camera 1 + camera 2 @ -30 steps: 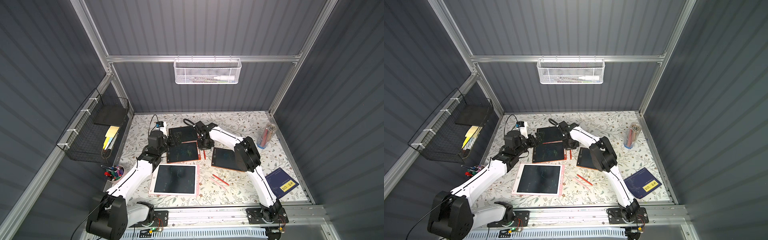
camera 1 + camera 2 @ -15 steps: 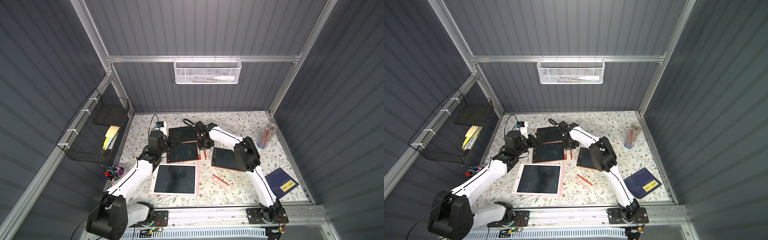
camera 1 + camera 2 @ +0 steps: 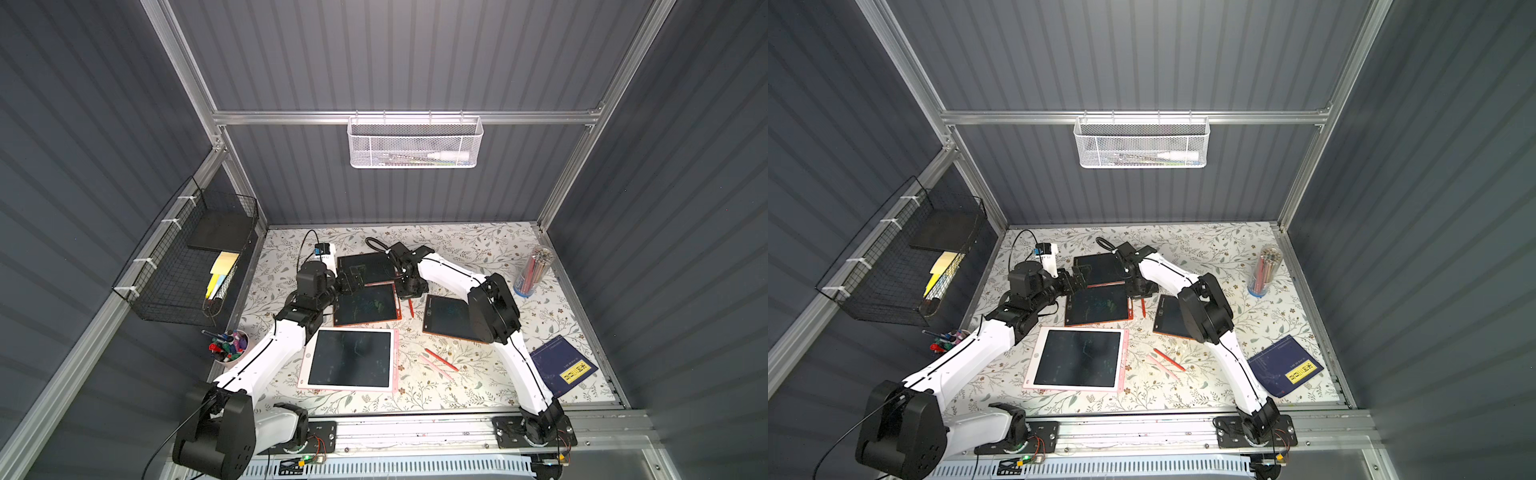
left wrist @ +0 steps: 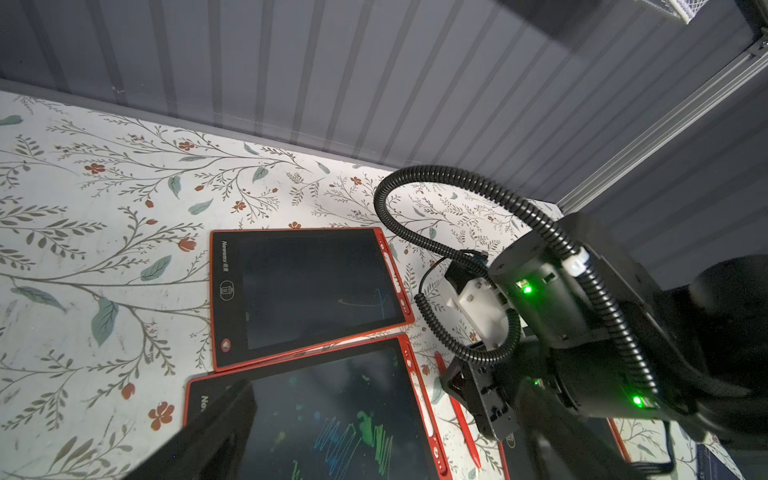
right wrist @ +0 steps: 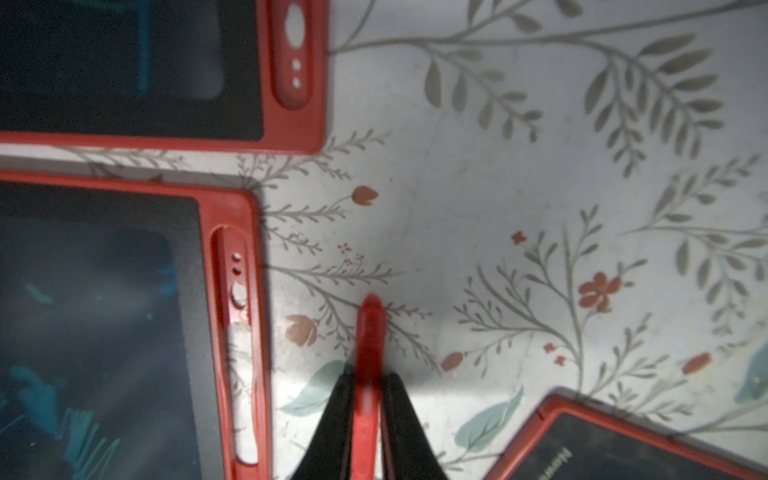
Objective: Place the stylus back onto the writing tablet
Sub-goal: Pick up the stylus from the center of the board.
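**Item:** stylus (image 5: 370,328), red plastic, slender, tapering to a rounded tip. I find it in the area of the floral tabletop (image 3: 457,249) just beside the writing tablet's slotted edge and apart from it. Its long axis runs parallel to that edge, front to back. I cannot tell whether it is lifted.

**Holder:** right gripper (image 5: 368,380), black fingers pinched on the stylus shaft. The arm is folded at the elbow, wrist turned down.

**Writing tablet** (image 3: 365,305): flat, with a dark screen bearing green scribbles. It has a red frame and a recessed pen slot (image 5: 239,332).

**Left gripper** (image 3: 352,279): jaws wide apart, holding nothing. The arm is stretched over the seam between the writing tablet and the rear tablet (image 3: 365,266).

**Nearby:** pink tablet (image 3: 351,359), larger, at the front.
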Robot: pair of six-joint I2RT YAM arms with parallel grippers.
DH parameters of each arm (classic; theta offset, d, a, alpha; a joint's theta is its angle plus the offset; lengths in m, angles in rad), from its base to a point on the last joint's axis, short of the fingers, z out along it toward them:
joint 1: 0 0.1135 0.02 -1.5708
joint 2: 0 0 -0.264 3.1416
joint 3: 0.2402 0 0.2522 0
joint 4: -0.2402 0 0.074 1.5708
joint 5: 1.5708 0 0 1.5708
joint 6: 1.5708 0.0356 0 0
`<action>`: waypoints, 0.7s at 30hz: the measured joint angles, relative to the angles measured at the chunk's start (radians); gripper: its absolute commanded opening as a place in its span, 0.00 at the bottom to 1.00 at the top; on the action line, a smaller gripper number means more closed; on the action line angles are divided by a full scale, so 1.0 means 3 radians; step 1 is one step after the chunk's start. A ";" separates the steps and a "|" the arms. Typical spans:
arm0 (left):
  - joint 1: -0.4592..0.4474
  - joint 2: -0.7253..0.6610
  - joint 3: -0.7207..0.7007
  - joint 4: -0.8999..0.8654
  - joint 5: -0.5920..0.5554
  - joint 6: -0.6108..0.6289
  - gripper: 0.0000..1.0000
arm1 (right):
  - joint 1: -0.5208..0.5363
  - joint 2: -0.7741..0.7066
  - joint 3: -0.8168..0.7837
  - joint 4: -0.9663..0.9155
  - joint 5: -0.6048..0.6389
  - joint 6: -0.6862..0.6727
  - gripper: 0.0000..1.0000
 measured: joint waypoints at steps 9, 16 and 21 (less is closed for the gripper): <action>0.0000 0.0000 0.0000 0.0005 0.0042 0.0003 1.00 | 0.0000 0.0000 0.0000 -0.0001 0.0055 -0.0009 0.17; 0.0000 0.0000 0.0000 0.0008 0.0131 0.0045 0.99 | -0.0014 -0.0036 -0.0056 0.0018 0.0100 -0.0009 0.17; 0.0000 0.0015 0.0000 0.0037 0.0295 0.0139 0.99 | -0.0048 -0.0151 -0.0179 0.0047 0.0103 -0.0011 0.17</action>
